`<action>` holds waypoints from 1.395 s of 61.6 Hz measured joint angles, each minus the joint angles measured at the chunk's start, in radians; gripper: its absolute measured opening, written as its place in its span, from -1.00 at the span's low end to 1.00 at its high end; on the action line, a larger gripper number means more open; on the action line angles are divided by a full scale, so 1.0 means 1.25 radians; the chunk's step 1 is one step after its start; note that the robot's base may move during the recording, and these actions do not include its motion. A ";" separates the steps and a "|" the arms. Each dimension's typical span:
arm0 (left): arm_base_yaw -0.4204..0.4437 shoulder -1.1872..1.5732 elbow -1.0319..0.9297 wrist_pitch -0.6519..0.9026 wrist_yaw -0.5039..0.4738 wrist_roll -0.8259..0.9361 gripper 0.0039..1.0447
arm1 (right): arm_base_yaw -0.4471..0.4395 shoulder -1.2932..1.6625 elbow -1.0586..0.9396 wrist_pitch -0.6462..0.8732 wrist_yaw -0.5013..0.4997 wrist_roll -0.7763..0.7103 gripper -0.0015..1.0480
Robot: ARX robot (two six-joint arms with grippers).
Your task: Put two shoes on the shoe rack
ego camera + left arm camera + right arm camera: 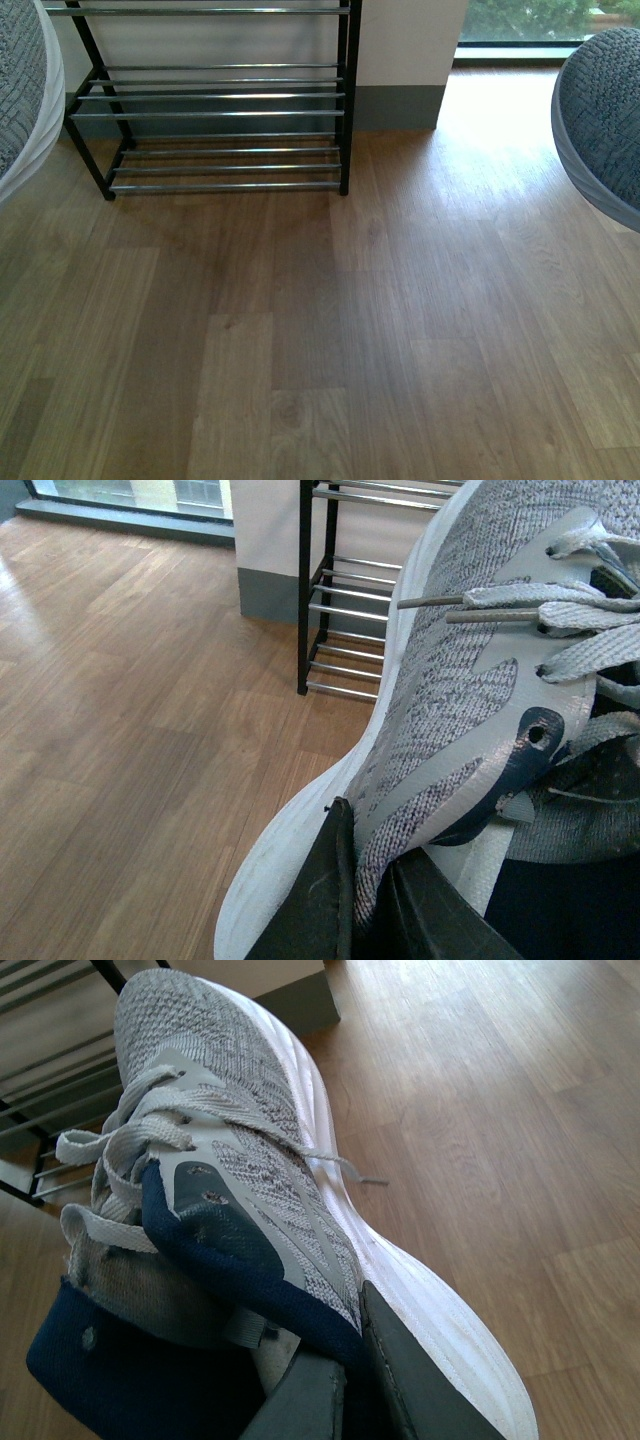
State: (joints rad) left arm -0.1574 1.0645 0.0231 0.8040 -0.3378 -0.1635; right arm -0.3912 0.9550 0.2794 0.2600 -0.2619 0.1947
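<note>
Brown wood-plank flooring (330, 330) is stretching ahead to a black tube-framed shoe rack with silver bars (220, 96), which is standing against a white wall (410, 40). At the robot's sides, the left hand (365, 880) is pinching the side of one grey knit white-soled sneaker (450, 680), holding it off the floor. The right hand (350, 1360) is clamping the other grey knit sneaker (240, 1160) likewise, both well apart from the rack.

Shoe rack (210, 114) top off-frame

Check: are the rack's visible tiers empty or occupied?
Empty: the shoe rack shows bare bars. Left pincer grips one shoe, right pincer the other shoe.
</note>
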 joint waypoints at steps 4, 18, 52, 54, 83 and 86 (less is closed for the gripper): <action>0.000 0.000 0.000 0.000 0.003 0.000 -0.97 | 0.000 0.000 0.000 0.000 0.006 0.000 -0.97; 0.000 0.000 0.000 0.000 0.001 0.000 -0.97 | 0.000 0.000 -0.001 0.000 0.002 0.000 -0.97; 0.000 0.000 -0.002 0.000 0.004 0.001 -0.97 | 0.000 0.000 -0.001 0.000 0.005 0.000 -0.97; 0.000 0.000 -0.002 0.000 0.002 0.000 -0.97 | 0.000 0.000 -0.001 0.000 0.005 0.000 -0.97; 0.000 0.001 -0.002 0.000 0.003 0.001 -0.97 | 0.002 0.000 -0.001 0.000 0.005 0.000 -0.97; 0.000 0.001 -0.002 0.000 0.003 0.000 -0.97 | 0.002 0.000 -0.001 0.000 0.005 0.000 -0.97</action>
State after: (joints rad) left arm -0.1574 1.0653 0.0212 0.8036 -0.3340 -0.1631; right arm -0.3889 0.9546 0.2787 0.2600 -0.2550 0.1951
